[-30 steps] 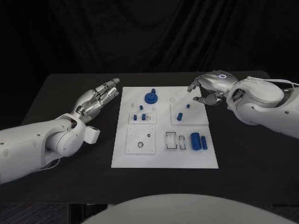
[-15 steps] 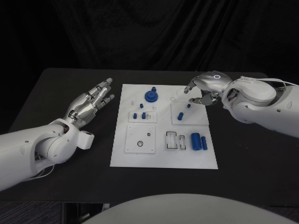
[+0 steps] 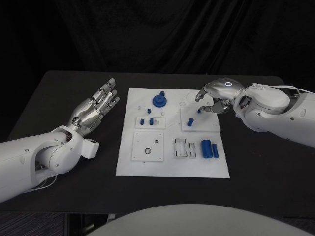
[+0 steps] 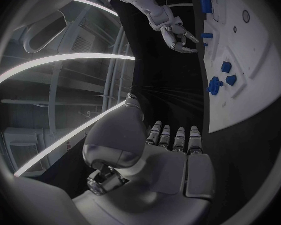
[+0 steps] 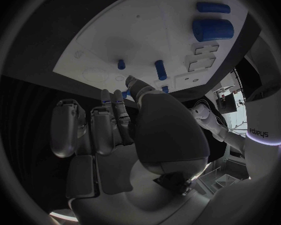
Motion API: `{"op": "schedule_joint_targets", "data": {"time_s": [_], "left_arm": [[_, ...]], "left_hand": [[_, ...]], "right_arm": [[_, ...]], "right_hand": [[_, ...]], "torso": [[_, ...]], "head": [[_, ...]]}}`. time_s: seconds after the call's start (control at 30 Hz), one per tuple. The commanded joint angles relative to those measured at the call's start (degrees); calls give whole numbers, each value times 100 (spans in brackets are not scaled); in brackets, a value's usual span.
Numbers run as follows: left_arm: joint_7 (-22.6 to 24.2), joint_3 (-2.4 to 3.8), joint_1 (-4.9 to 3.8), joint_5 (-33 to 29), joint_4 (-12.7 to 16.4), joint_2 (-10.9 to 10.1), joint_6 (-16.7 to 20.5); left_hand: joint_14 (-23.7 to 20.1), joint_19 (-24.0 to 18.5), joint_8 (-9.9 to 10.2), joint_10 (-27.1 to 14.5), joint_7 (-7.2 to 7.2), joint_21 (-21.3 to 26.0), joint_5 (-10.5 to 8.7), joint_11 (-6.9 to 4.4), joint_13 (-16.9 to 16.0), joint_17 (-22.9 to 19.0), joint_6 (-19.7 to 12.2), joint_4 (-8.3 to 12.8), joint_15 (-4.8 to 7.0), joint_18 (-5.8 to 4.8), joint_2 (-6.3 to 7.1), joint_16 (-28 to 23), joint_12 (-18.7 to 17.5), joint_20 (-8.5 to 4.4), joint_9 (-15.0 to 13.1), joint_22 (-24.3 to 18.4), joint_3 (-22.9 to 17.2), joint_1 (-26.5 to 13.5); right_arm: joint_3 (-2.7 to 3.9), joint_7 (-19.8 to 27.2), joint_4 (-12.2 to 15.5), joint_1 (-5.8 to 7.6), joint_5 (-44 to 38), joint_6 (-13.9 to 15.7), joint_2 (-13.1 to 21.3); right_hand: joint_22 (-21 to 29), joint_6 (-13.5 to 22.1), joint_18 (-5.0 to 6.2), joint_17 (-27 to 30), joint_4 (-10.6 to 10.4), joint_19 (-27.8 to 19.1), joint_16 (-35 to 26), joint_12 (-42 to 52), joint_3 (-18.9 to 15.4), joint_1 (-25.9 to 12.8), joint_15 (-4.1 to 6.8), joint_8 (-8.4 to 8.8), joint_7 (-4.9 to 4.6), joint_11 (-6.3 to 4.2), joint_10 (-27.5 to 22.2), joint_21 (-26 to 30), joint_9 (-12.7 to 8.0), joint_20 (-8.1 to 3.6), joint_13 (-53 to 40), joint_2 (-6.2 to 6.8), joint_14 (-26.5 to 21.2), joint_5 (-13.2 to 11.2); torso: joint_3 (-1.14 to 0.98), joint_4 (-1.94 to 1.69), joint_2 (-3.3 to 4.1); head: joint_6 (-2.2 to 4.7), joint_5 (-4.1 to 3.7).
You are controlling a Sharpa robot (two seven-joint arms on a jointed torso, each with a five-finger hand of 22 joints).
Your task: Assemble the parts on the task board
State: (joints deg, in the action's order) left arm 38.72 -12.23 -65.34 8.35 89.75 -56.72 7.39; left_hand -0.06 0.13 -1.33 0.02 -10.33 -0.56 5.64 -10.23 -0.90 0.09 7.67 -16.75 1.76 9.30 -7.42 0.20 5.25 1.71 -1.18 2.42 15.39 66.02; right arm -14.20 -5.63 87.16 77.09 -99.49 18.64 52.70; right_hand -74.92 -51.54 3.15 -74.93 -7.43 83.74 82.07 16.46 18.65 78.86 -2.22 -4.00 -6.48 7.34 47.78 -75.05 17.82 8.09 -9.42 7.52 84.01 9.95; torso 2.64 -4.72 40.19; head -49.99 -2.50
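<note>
Two hands are seen over a black table [image 3: 65,93], one at each side of the white board [image 3: 173,162]. The left hand [image 3: 95,105] is held flat just off the board's left edge, palm facing inward, fingers straight and close together, with nothing in it. The right hand [image 3: 215,96] is poised over the board's far right corner, its fingers curled downward and a little apart; nothing is seen between them, though it cannot be told for certain whether a small part is pinched there.

Several blue parts are found on the board. A round knob [image 3: 159,102] stands near the far edge, left of centre. Two small pegs [image 3: 149,121] stand in a raised oblong plate on the left side, and another peg [image 3: 189,122] stands in the plate just below the right hand. Two blue cylinders [image 3: 209,148] lie side by side near the right edge, toward the near end, beside a small rectangular frame [image 3: 180,147]. A plate with an oval hole [image 3: 147,152] lies at the near left.

From the right wrist, the cylinders [image 5: 212,29] and pegs [image 5: 160,70] are seen beyond the curled fingers [image 5: 109,120]. From the left wrist, the right hand [image 4: 178,35] is seen above the board [image 4: 253,70].
</note>
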Motion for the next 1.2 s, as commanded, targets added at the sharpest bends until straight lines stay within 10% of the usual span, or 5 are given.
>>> {"op": "schedule_joint_targets", "data": {"time_s": [0.03,0.23,0.63,0.97,1.2], "left_arm": [[1093,5,6,-35,22,-13,97],[1078,5,6,-35,24,-21,87],[1048,5,6,-35,-13,-8,-34],[1037,5,6,-35,-21,-4,-19],[1055,5,6,-35,-55,2,-25]], "left_hand": [[6,-6,24,-1,-140,31,39,-40,8,-9,-8,-1,404,84,33,-20,-52,66,6,-57,-12,-10],[6,-5,28,-3,-285,30,112,158,14,-9,-45,4,26,59,98,-20,-98,552,11,-68,-69,76],[6,-5,27,8,-111,34,549,359,7,-9,-62,1,-25,90,55,-20,-62,317,11,-107,-132,255],[6,4,21,20,22,24,909,523,2,-9,3,3,-228,84,112,-20,-35,624,4,-66,-168,527],[6,-1,19,37,121,35,1039,741,-8,-9,23,0,-8,-8,87,-20,25,168,2,-132,-166,624]], "right_arm": [[3,-15,0,-18,67,-83,11],[3,-82,-1,-24,81,-204,31],[3,-41,-139,-74,88,-198,-44],[3,9,-234,-157,88,-135,-106],[3,50,-296,-224,88,-81,-169]], "right_hand": [[-1058,-79,21,-45,-16,43,7,-47,-33,-34,-6,-30,-87,-7,107,-12,-24,-2,45,-64,242,1],[-1053,-68,25,-19,-18,36,-6,-66,-45,-45,-10,-9,-103,-5,154,8,-57,2,80,-54,235,-5],[-1054,-134,26,-20,54,37,-4,-123,3,43,13,-3,-179,-35,308,8,-138,-10,186,-76,235,71],[-1056,-205,26,-22,104,40,-1,-150,64,74,38,-15,-164,-65,473,7,-186,-32,253,-76,238,209],[-1055,-237,26,-1,138,38,-13,-167,120,99,45,-17,-178,-73,576,11,-213,-43,288,-79,231,253]], "torso": [[12,0,13],[21,3,26],[33,2,30],[37,-9,23],[43,-5,22]], "head": [[-1,6],[-1,20],[-1,52],[-1,101],[-1,137]]}}
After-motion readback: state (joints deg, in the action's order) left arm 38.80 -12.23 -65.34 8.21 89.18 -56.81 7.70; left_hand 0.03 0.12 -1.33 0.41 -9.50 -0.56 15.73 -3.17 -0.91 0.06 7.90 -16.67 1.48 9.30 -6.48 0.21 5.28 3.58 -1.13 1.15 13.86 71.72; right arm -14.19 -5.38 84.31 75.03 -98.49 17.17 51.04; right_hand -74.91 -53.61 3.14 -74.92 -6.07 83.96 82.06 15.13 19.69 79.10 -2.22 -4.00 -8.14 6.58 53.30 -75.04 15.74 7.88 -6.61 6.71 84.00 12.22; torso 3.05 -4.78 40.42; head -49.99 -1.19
